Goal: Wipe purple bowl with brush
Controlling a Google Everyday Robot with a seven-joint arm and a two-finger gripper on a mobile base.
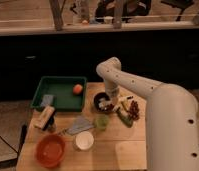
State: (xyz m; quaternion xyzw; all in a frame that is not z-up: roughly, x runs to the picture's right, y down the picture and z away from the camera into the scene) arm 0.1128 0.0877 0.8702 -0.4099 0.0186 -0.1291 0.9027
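Observation:
The purple bowl (100,102) is small, dark and round, and sits on the wooden table (128,150) just right of the green tray. My gripper (111,98) hangs straight down from the white arm (138,90), over the bowl's right rim. A small pale bit that looks like the brush (109,106) shows at the gripper's tip, inside the bowl's right side. How the brush is held is hidden.
A green tray (60,86) at the back left holds an orange ball (78,89) and a grey sponge (47,100). A tan block (44,118), a grey cloth (81,125), a green cup (101,121), a white cup (84,141) and an orange-red bowl (49,150) lie in front. Food items (129,112) sit right of the bowl.

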